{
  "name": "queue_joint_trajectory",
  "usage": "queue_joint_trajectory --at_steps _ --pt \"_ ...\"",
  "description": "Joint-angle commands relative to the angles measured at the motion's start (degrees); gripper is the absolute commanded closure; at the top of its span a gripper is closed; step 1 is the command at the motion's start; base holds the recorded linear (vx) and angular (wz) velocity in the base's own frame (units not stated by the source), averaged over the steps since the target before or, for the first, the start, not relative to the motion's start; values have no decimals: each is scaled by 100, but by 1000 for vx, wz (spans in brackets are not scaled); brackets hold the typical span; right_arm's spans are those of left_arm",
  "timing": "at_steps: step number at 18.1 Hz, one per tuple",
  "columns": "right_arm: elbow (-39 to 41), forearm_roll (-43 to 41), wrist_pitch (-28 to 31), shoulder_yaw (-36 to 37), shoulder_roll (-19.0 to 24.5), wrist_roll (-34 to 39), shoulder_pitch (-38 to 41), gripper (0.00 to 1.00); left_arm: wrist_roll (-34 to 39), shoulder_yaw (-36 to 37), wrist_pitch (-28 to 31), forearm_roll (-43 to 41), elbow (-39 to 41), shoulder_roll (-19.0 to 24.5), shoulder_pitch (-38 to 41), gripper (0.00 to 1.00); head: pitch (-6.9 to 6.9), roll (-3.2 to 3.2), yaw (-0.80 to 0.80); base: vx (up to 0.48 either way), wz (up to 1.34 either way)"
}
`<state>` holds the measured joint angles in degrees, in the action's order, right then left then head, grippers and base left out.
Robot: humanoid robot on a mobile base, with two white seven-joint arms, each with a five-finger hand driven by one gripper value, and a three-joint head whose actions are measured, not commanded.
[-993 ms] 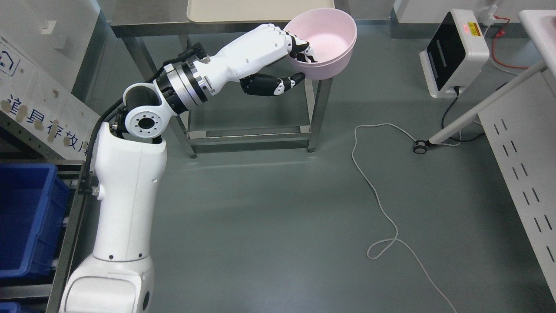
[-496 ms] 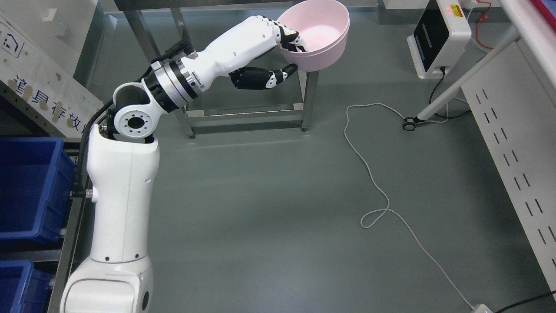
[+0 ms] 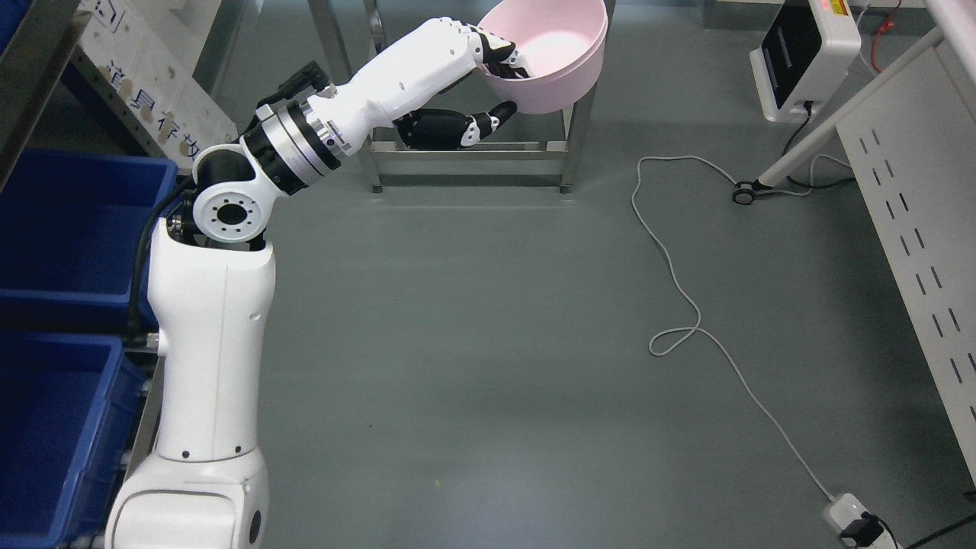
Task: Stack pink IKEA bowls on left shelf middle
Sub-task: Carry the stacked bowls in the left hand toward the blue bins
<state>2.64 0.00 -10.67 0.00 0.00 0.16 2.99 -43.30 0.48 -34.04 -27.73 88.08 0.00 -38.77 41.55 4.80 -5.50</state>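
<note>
A pink bowl [image 3: 560, 57] is held up near the top middle of the head view, in front of a metal table's legs. My left hand [image 3: 499, 80] is shut on the bowl's near rim: fingers hooked inside, black thumb under the outer wall. The white left arm [image 3: 221, 320] rises from the lower left and bends right toward the bowl. The bowl's top edge is cut off by the picture. The right arm is out of sight.
Blue bins [image 3: 61, 229] sit on a rack at the left edge. Steel table legs [image 3: 473, 152] stand behind the bowl. A grey cable [image 3: 679, 305] loops over the floor to a power strip [image 3: 858, 522]. A white perforated panel [image 3: 930, 229] and a white device [image 3: 808, 53] are at the right.
The camera has shifted: the table's top slid up and out of the picture and the blue bins came further into view at left. The hand still grips the bowl the same way.
</note>
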Motion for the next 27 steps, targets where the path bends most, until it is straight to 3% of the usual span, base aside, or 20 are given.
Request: queue_joint_trajectory --at_steps 1,14,18,27 --pt "0 44 4 62 -100 2 0 0 32 5 20 22 16 100 -16 97 0 0 0 -322 245" --pt "0 44 4 62 -100 2 0 0 287 110 64 109 -10 100 -234 97 0 0 0 -290 666" --pt "0 44 4 62 -100 2 0 0 541 365 354 118 -10 100 -622 97 0 0 0 -107 1068" --pt "0 44 4 62 -100 2 0 0 560 488 363 127 -10 100 -807 96 0 0 0 6 832"
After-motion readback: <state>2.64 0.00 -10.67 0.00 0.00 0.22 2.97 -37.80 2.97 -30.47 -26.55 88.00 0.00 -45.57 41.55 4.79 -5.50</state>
